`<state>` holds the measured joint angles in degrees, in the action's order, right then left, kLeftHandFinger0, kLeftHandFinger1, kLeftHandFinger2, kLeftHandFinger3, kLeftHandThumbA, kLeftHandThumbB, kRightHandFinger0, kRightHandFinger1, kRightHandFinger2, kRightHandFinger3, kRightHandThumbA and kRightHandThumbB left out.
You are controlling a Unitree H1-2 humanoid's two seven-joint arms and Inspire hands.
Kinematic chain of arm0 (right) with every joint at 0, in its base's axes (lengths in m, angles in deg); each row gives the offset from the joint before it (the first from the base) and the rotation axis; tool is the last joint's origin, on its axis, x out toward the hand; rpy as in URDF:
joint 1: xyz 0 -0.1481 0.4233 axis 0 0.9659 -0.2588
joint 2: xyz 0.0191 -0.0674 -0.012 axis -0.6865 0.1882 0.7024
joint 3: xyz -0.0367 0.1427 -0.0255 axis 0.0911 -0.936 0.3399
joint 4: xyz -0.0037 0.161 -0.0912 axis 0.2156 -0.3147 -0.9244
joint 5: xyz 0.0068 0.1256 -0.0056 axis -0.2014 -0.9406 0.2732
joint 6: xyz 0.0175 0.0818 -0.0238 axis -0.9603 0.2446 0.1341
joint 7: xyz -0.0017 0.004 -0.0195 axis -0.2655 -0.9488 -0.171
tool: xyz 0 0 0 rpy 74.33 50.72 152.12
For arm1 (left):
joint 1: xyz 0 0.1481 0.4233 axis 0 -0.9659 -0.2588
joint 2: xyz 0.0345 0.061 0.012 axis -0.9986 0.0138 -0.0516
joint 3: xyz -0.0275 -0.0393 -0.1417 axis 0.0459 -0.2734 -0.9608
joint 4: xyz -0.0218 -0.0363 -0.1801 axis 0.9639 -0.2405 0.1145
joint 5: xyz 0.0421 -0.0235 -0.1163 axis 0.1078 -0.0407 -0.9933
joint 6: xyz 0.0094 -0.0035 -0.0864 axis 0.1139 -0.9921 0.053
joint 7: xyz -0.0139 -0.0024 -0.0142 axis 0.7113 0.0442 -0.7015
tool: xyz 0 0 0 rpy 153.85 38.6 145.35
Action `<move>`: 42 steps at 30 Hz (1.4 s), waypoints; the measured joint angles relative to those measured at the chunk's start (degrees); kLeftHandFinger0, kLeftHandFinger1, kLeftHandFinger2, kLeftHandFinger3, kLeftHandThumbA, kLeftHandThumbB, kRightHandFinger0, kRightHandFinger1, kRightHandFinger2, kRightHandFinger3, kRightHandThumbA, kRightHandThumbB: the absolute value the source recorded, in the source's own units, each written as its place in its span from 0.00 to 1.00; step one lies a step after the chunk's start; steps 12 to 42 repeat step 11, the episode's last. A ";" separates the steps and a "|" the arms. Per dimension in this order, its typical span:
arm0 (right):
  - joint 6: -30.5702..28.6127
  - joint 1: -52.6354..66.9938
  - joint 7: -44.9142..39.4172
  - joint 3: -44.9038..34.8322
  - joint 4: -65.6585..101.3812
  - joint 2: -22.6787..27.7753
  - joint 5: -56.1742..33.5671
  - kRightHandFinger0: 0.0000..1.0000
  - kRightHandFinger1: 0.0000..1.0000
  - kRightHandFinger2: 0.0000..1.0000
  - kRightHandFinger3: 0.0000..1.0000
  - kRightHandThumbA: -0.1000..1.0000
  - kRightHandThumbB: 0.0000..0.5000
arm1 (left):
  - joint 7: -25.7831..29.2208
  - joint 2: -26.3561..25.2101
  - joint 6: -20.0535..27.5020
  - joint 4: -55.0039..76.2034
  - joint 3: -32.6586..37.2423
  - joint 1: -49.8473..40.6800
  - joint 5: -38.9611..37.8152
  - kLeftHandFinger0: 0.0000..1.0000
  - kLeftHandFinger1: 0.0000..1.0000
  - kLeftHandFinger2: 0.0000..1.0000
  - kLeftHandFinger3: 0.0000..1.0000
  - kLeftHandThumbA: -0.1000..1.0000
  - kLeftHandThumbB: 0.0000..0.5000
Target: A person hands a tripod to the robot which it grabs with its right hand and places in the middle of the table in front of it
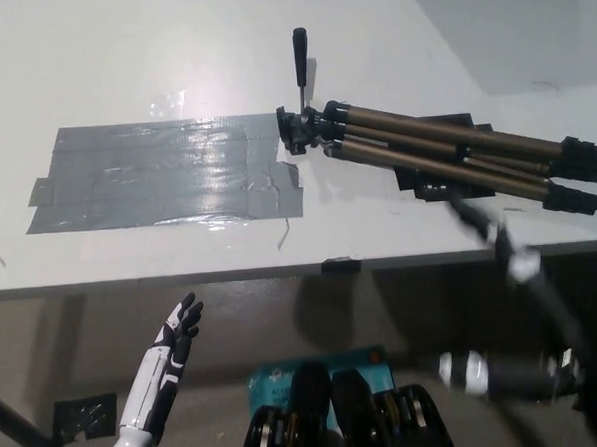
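The table point(119, 53) is a smooth, matte, pale slab that fills the upper half of the view. A wide rectangular patch of grey tape point(166, 175) is stuck across it in overlapping strips, glossy and wrinkled, with ragged ends.

The tripod point(445, 156) lies folded on its side near the table's middle. Its black head sits at the right end of the tape, and a straight black handle points away from the robot. Its bronze metal tube legs run to the right, ending in black feet and crossing a flat black patch point(427, 182).

The black right hand point(566, 365) is blurred at the lower right, in front of the table edge and apart from the tripod, fingers spread wide and holding nothing. The white left hand point(174, 335) rests at the lower left, its dark fingers loosely apart and empty.
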<state>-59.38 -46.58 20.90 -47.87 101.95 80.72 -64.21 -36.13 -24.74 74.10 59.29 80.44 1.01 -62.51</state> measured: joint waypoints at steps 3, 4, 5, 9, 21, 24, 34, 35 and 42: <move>-2.33 1.31 -0.12 -0.01 -7.85 -1.37 -0.52 1.00 1.00 1.00 1.00 1.00 0.62 | -0.22 0.00 0.22 -0.01 0.47 -0.65 0.10 1.00 1.00 1.00 1.00 1.00 0.50; -2.74 1.30 -0.16 -0.02 -9.59 -1.56 -0.73 1.00 1.00 1.00 1.00 1.00 0.59 | -0.26 -0.01 0.27 -0.01 0.55 -0.75 0.13 1.00 1.00 1.00 1.00 1.00 0.50; -3.66 1.21 -0.31 -0.03 -13.41 -2.19 -1.06 1.00 1.00 1.00 1.00 1.00 0.57 | -0.33 -0.04 0.44 -0.01 0.69 -1.03 0.20 1.00 1.00 1.00 1.00 1.00 0.50; -5.24 0.80 -0.77 0.05 -22.10 -3.57 -1.22 1.00 1.00 1.00 1.00 1.00 0.56 | -0.38 -0.20 0.77 -0.02 1.28 -2.19 0.23 1.00 1.00 1.00 1.00 1.00 0.49; -5.56 0.63 -0.91 0.05 -23.38 -3.65 -1.21 1.00 1.00 1.00 1.00 1.00 0.56 | -0.38 -0.37 0.79 -0.02 1.47 -2.60 0.24 1.00 1.00 1.00 1.00 1.00 0.48; -5.56 0.63 -0.91 0.05 -23.38 -3.65 -1.21 1.00 1.00 1.00 1.00 1.00 0.56 | -0.38 -0.37 0.79 -0.02 1.47 -2.60 0.24 1.00 1.00 1.00 1.00 1.00 0.48; -5.56 0.63 -0.91 0.05 -23.38 -3.65 -1.21 1.00 1.00 1.00 1.00 1.00 0.56 | -0.38 -0.37 0.79 -0.02 1.47 -2.60 0.24 1.00 1.00 1.00 1.00 1.00 0.48; -5.56 0.63 -0.91 0.05 -23.38 -3.65 -1.21 1.00 1.00 1.00 1.00 1.00 0.56 | -0.38 -0.37 0.79 -0.02 1.47 -2.60 0.24 1.00 1.00 1.00 1.00 1.00 0.48; -5.56 0.63 -0.91 0.05 -23.38 -3.65 -1.21 1.00 1.00 1.00 1.00 1.00 0.56 | -0.38 -0.37 0.79 -0.02 1.47 -2.60 0.24 1.00 1.00 1.00 1.00 1.00 0.48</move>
